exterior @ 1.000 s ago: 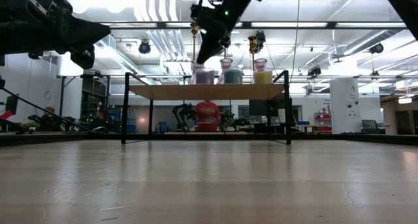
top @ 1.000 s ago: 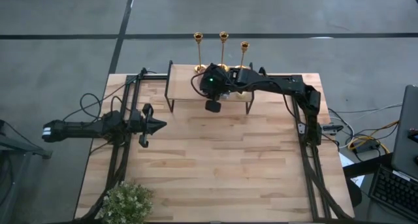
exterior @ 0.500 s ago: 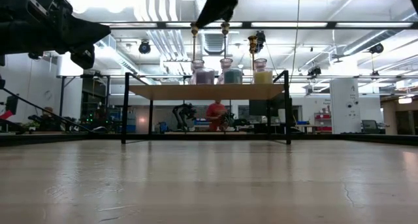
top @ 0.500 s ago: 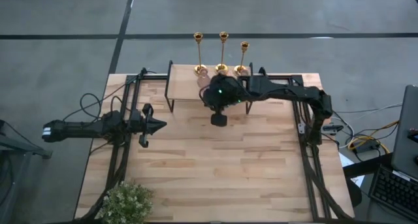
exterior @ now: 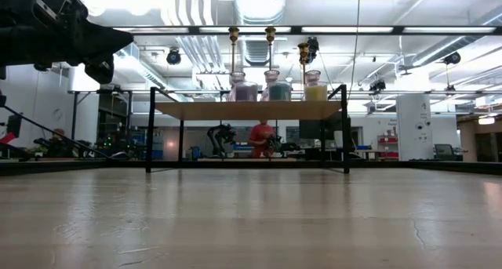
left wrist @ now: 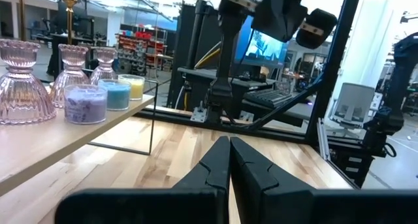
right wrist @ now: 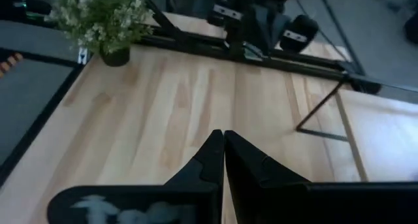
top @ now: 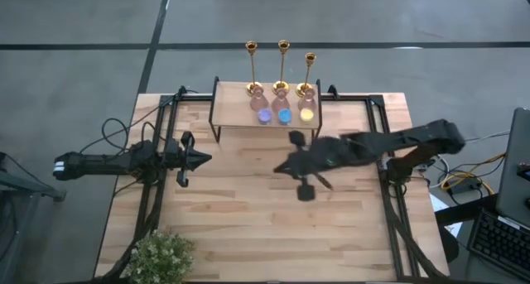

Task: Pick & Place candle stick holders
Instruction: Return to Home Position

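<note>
Right gripper point(right wrist: 223, 136), fingers pressed together, empty, above mid-table — swing it home high, clear of the shelf point(top: 236, 108) and candle stick holders point(top: 283, 64); left gripper point(left wrist: 229, 140), likewise closed, parked left.

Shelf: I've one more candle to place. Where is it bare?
On the shelf, the left end beside the purple candle is bare; so is the table right of the plant. Crowded: the shelf's right part, holding candles and candle stick holders.
</note>
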Motion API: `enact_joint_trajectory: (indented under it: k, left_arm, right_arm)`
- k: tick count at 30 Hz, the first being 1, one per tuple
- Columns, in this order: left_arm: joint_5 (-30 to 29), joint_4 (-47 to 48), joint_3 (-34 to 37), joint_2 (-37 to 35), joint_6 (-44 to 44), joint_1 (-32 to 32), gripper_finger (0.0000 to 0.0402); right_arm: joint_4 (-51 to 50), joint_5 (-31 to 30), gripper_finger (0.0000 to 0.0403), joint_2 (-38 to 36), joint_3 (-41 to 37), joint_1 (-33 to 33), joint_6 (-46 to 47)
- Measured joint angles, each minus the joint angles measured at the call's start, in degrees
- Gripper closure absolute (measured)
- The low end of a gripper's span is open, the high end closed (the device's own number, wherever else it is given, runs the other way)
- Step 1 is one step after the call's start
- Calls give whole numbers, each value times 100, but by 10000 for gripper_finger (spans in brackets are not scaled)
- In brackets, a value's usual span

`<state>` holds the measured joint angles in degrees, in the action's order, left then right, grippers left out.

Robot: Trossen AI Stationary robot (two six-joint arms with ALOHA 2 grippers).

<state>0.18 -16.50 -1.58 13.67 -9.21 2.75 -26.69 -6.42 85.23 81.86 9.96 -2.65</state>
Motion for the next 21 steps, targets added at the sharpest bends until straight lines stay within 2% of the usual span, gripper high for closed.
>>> enact_joint_trajectory:
  k: [5,15,21]
  left_arm:
    - [-1,9,0,2,0,-1,387]
    - [-1,62,0,4,-2,1,387]
    - [0,75,0,4,-1,0,387]
  right_arm:
    - [609,-551,395,-961,-1172,315,363]
    - [2509,-600,394,-2715,-3605,719,697]
    - [2705,-879,394,-3853,-4537,810,678]
